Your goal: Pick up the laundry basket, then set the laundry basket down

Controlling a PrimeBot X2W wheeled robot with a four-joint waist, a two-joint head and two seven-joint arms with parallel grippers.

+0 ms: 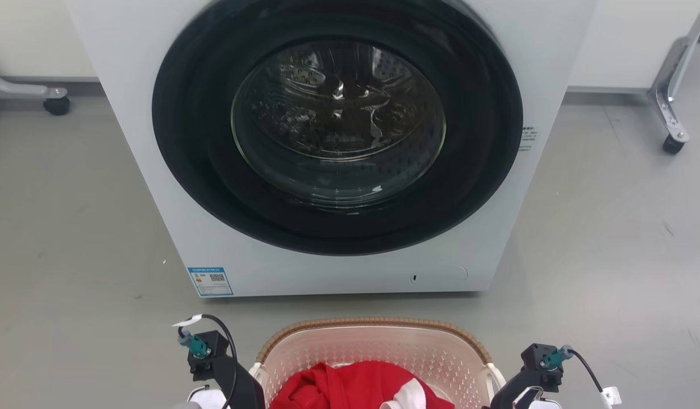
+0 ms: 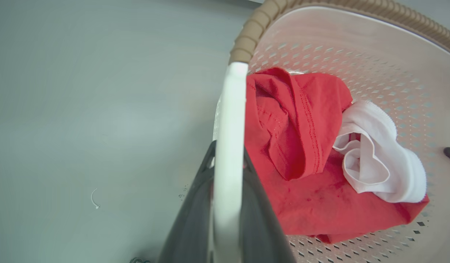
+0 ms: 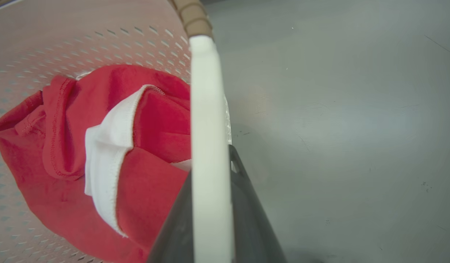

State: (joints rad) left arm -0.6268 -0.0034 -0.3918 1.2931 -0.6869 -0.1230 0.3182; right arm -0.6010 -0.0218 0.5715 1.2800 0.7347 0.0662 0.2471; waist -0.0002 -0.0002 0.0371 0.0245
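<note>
The laundry basket (image 1: 378, 341), cream-pink with perforated walls and a brown woven-look rim, sits at the bottom middle of the head view, in front of the washing machine. It holds a red garment (image 2: 301, 146) and a white piece of cloth (image 2: 378, 160). My left gripper (image 2: 228, 157) is shut on the basket's white left handle (image 2: 228, 109), one dark finger on each side. On the opposite side, my right gripper (image 3: 210, 168) is shut on the white right handle (image 3: 206, 102). Both arms (image 1: 236, 380) (image 1: 515, 386) flank the basket. I cannot tell whether the basket touches the floor.
A white front-loading washing machine (image 1: 157, 187) with its dark round door (image 1: 338, 125) closed stands just beyond the basket. Grey floor (image 1: 60, 255) spreads left and right. Wheeled metal frame legs stand at the far left (image 1: 54, 102) and far right (image 1: 671, 136).
</note>
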